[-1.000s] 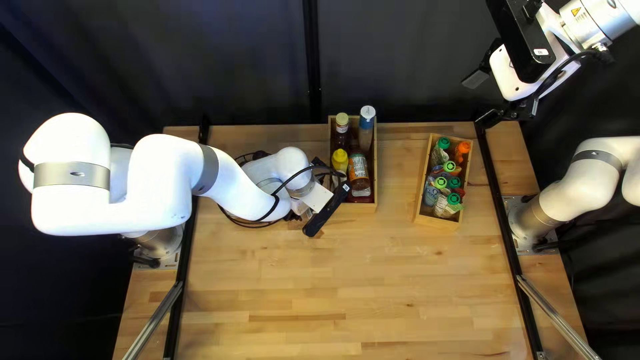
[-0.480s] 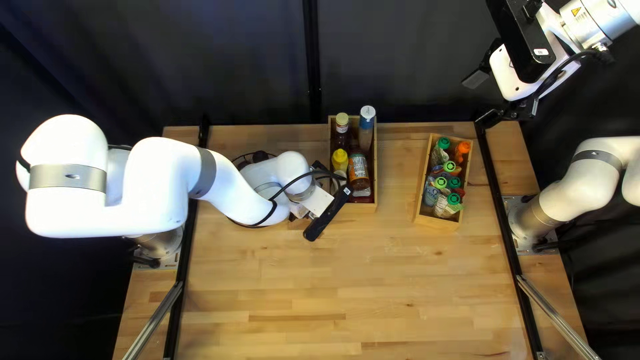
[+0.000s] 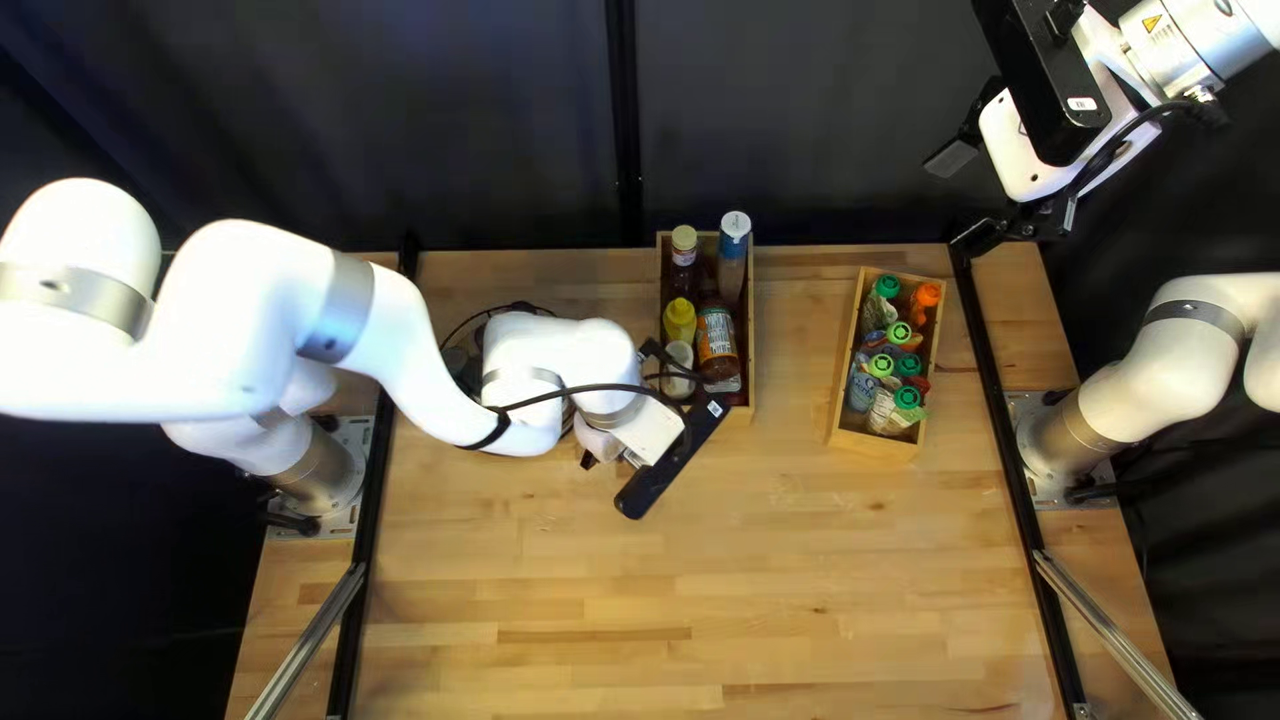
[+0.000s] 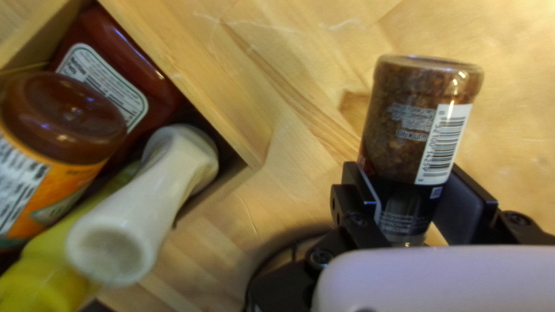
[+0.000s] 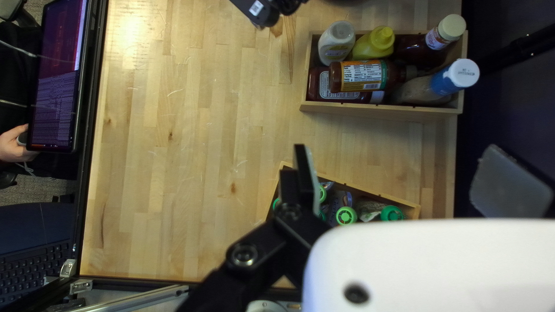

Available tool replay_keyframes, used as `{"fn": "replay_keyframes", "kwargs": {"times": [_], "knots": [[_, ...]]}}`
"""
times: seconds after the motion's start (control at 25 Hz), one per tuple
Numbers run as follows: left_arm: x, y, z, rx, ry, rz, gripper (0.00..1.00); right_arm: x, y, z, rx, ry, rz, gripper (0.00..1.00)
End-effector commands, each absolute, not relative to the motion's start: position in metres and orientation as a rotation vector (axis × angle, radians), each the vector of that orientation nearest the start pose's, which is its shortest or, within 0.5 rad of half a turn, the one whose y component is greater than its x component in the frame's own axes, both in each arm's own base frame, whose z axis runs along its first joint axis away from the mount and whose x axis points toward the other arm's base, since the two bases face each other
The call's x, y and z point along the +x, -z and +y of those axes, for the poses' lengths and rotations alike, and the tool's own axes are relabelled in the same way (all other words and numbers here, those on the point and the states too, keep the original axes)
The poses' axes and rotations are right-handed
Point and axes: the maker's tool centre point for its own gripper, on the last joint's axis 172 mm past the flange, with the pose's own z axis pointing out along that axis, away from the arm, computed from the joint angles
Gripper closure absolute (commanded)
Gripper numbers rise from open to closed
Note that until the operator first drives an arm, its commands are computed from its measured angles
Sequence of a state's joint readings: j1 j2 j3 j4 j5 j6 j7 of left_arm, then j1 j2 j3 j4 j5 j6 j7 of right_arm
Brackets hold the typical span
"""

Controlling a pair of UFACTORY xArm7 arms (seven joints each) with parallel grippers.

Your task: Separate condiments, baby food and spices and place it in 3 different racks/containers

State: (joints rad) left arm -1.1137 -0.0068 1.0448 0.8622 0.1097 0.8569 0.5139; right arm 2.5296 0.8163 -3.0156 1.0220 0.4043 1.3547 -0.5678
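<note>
I see a dark curtain [image 3: 507, 120] behind the wooden table [image 3: 667, 587]; past its near edge, my right wrist view gives me a lit monitor [image 5: 58, 75], a black keyboard [image 5: 34, 268] and grey carpet [image 5: 29, 193].

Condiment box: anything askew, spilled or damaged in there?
One thing looks askew: the brown bottle with the orange label lies partly over the red bottle rather than beside it in the wooden box, so it might shift if bumped. No spill or damage shows.
</note>
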Motion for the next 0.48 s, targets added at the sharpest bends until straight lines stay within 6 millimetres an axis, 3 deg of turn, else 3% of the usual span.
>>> {"fn": "replay_keyframes", "kwargs": {"times": [0.04, 0.24, 0.48], "knots": [[0.422, -0.162, -0.015, -2.917, -0.056, 0.843, 1.00, 0.336, -0.476, -0.060, -2.988, 0.872, -0.111, 0.00], [0.389, -0.186, 0.001, -2.910, -0.129, 0.694, 1.00, 0.336, -0.476, -0.060, -2.988, 0.872, -0.111, 0.00], [0.325, -0.205, 0.026, -2.890, -0.264, 0.577, 1.00, 0.336, -0.476, -0.060, -2.988, 0.872, -0.111, 0.00]]}}
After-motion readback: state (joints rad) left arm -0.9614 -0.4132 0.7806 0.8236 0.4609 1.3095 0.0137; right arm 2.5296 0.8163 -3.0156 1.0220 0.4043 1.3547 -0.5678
